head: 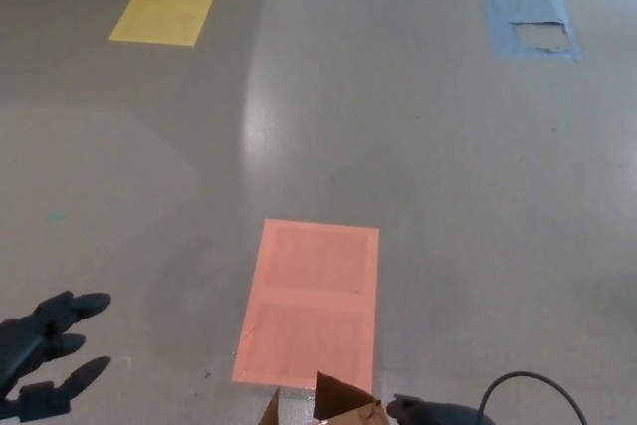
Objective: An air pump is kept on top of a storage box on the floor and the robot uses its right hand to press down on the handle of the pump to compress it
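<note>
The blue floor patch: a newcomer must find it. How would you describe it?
Start at the big orange rectangle on the grey floor, then look far up and right. The blue patch lies there; unlike the yellow one, it is torn.

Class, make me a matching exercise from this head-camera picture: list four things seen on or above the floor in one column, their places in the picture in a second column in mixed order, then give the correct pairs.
Things:
1. yellow floor patch
2. blue floor patch
3. orange floor patch
4. left hand

Places:
A. lower left corner, fingers apart, holding nothing
B. upper right
C. lower middle, just beyond the cardboard box flaps
D. upper left

Pairs: 1-D, 2-B, 3-C, 4-A
</note>
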Motion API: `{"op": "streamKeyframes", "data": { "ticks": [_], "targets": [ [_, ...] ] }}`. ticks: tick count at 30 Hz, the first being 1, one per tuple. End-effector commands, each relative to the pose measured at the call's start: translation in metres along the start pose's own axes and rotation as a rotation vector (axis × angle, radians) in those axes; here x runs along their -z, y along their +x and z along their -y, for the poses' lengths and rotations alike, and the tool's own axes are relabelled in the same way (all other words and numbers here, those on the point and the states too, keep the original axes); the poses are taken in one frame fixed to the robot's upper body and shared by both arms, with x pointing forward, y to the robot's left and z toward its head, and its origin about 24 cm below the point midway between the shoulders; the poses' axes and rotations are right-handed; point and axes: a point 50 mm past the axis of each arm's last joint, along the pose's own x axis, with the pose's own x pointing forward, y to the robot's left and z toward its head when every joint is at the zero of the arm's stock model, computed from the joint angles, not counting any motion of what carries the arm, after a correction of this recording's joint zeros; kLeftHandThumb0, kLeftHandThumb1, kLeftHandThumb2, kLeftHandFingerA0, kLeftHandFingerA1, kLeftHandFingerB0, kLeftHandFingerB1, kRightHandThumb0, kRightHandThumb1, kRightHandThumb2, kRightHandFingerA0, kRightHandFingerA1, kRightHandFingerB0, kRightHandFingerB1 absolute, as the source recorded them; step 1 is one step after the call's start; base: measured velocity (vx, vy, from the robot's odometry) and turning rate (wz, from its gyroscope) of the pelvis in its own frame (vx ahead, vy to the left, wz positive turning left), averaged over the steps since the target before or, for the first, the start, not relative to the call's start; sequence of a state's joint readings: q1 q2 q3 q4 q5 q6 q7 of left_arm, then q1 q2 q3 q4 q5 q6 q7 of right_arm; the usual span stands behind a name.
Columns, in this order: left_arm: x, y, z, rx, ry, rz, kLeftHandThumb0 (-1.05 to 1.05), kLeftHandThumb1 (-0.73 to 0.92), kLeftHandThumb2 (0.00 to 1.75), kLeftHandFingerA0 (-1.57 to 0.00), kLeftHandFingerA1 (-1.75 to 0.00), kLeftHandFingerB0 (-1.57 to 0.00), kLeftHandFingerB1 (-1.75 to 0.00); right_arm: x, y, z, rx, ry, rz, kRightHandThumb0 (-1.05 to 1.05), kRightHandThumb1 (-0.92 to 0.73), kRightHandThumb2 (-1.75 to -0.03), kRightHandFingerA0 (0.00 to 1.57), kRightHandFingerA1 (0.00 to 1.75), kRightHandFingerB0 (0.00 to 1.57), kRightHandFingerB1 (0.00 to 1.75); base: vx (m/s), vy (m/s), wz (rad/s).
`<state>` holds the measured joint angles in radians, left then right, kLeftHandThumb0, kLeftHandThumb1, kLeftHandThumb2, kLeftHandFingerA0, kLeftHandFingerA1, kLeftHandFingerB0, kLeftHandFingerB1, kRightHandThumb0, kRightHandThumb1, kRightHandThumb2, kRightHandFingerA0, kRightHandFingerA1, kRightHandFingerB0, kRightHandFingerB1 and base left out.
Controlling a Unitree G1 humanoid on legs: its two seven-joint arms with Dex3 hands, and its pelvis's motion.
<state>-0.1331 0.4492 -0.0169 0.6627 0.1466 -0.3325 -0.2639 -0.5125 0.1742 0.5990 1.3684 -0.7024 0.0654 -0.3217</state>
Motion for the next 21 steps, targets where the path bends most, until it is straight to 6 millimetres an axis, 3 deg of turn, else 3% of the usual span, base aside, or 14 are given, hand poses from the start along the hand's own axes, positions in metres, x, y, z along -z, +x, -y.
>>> {"op": "streamKeyframes", "data": {
  "ticks": [1,3,4,5,6,9,12,13,16,17,20,21],
  "targets": [
    [0.003,0.000,-0.006,0.003,0.006,-0.041,-0.62,0.84,0.64,-0.27,-0.35,-0.19,-0.29,0.004,0.007,0.020,-0.002,0.020,-0.017,-0.69,-0.44,-0.82,0.00,0.13,0.00,0.13,0.00,0.000,0.00],
    [0.004,0.000,-0.009,-0.002,0.004,-0.037,-0.61,0.84,0.64,-0.28,-0.35,-0.20,-0.29,0.004,0.010,0.029,0.012,0.031,-0.007,-0.73,-0.45,-0.82,0.00,0.07,0.00,0.08,0.00,0.000,0.00],
    [0.005,-0.001,-0.009,-0.003,0.006,-0.039,-0.65,0.71,0.87,-0.22,-0.44,-0.17,-0.40,0.004,0.011,0.034,0.025,0.043,0.000,-0.80,-0.49,-0.83,0.00,0.00,0.00,0.00,0.00,0.000,0.00],
    [0.005,-0.001,-0.010,-0.004,0.008,-0.040,-0.65,0.71,0.87,-0.22,-0.44,-0.17,-0.40,0.004,0.012,0.038,0.034,0.052,0.005,-0.80,-0.49,-0.83,0.00,0.00,0.00,0.00,0.00,0.000,0.00],
    [0.006,-0.002,-0.011,-0.002,0.011,-0.042,-0.61,0.83,0.64,-0.27,-0.35,-0.20,-0.29,0.005,0.013,0.048,0.069,0.079,0.022,-0.81,-0.46,-0.82,0.00,0.00,0.00,0.00,0.00,0.000,0.00],
    [0.008,-0.001,-0.012,0.007,0.014,-0.050,-0.61,0.83,0.64,-0.26,-0.34,-0.19,-0.29,0.007,0.016,0.065,0.126,0.122,0.061,-0.84,-0.48,-0.84,0.00,0.00,0.00,0.00,0.00,0.000,0.00],
    [0.007,-0.001,-0.013,0.009,0.019,-0.059,-0.61,0.82,0.64,-0.26,-0.34,-0.19,-0.28,0.006,0.016,0.101,0.242,0.179,0.169,-0.89,-0.51,-0.88,0.00,0.00,0.00,0.00,0.00,0.000,0.00],
    [0.007,-0.001,-0.013,0.009,0.019,-0.059,-0.61,0.82,0.64,-0.26,-0.34,-0.19,-0.28,0.006,0.016,0.101,0.242,0.179,0.169,-0.89,-0.51,-0.88,0.00,0.00,0.00,0.00,0.00,0.000,0.00],
    [0.007,0.000,-0.014,0.012,0.041,-0.069,-0.61,0.83,0.64,-0.26,-0.34,-0.18,-0.28,0.001,0.007,0.130,0.335,0.265,0.309,-0.87,-0.50,-0.85,0.00,0.00,0.00,0.00,0.00,0.000,0.00],
    [0.008,0.000,-0.014,0.010,0.035,-0.069,-0.66,0.69,0.86,-0.20,-0.43,-0.16,-0.39,-0.002,0.001,0.142,0.366,0.280,0.365,-0.86,-0.50,-0.84,0.00,0.00,0.00,0.00,0.00,0.000,0.00],
    [0.009,0.000,-0.015,0.003,0.030,-0.074,-0.66,0.69,0.86,-0.20,-0.42,-0.15,-0.39,-0.010,-0.024,0.171,0.432,0.310,0.506,-0.85,-0.50,-0.84,0.00,0.00,0.00,0.00,0.00,0.000,0.00],
    [0.009,0.000,-0.016,-0.001,0.031,-0.075,-0.60,0.81,0.64,-0.27,-0.34,-0.18,-0.29,-0.012,-0.031,0.177,0.449,0.312,0.541,-0.82,-0.47,-0.78,0.00,0.00,0.00,0.00,0.00,0.000,0.00]
  ]
}}
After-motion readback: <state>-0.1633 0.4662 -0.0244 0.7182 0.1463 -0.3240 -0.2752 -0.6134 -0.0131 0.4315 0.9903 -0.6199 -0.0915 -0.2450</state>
